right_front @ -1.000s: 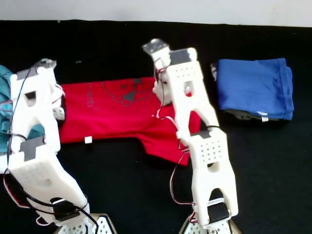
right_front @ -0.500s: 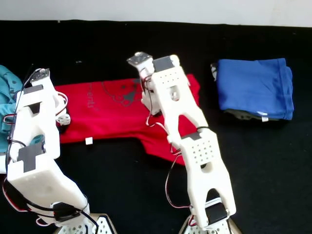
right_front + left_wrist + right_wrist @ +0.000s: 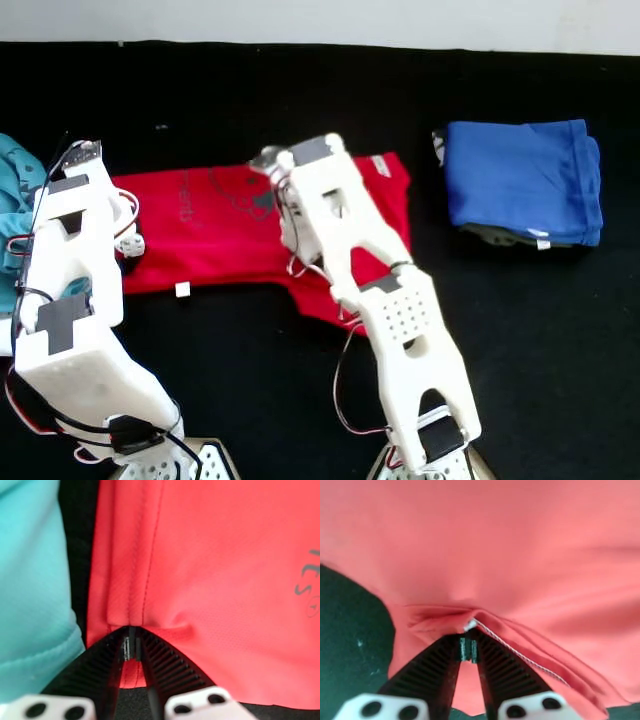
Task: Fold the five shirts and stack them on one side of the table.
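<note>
A red shirt point(image 3: 220, 235) lies spread across the middle of the black table, its printed side up. My left gripper point(image 3: 132, 647) is shut on the red shirt's point(image 3: 215, 565) hem at its left end, next to a teal shirt point(image 3: 30, 580). My right gripper point(image 3: 468, 649) is shut on a bunched fold of the red shirt point(image 3: 485, 540), held low at the shirt's front edge by the sleeve. A folded blue shirt point(image 3: 524, 178) rests at the right on top of a dark folded one point(image 3: 500, 236). The teal shirt point(image 3: 12, 190) lies crumpled at the left edge.
The left arm point(image 3: 70, 240) stands over the red shirt's left end. Both arm bases sit at the table's front edge. A pale wall point(image 3: 320, 20) borders the far side of the black table point(image 3: 540, 340).
The right arm has swung left, bringing the pinched red cloth down toward the shirt's front edge and uncovering the shirt's right part. The left arm shifted slightly early on, then kept still.
</note>
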`<state>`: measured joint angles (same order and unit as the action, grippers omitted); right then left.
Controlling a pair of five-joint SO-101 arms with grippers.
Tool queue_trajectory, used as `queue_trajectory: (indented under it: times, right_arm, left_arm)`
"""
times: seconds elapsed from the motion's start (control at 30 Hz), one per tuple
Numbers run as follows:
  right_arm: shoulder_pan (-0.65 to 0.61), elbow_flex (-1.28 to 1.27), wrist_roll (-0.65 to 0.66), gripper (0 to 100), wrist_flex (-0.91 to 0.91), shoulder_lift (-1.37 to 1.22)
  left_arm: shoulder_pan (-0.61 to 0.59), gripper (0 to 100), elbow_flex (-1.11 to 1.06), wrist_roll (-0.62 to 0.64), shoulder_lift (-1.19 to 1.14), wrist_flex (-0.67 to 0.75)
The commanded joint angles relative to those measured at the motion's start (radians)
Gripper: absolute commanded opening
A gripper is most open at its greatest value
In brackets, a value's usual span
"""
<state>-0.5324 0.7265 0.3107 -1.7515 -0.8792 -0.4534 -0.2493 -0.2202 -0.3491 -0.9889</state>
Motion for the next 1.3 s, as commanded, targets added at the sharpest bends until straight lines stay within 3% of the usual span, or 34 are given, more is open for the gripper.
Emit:
queue_trajectory:
  times: [0.0, 0.37, 0.67, 0.9, 1.27]
  right_arm:
    - [-0.030, -0.051, 0.006, 0.8, -0.013, 0.104]
    - [-0.022, -0.453, 0.011, 0.8, -0.001, 0.519]
    - [0.148, -0.460, 0.071, 0.8, 0.404, 0.467]
    - [0.154, -0.458, 0.074, 0.8, 0.326, 0.348]
    - [0.148, -0.464, 0.135, 0.8, 0.050, 0.407]
  left_arm:
    - [0.007, 1, -0.004, 0.006, -0.004, 0.020]
    - [0.007, 1, -0.004, 0.006, -0.004, 0.020]
    - [0.007, 1, -0.004, 0.006, -0.004, 0.020]
    - [0.007, 1, -0.004, 0.006, -0.004, 0.020]
    - [0.007, 1, -0.002, 0.006, -0.004, 0.020]
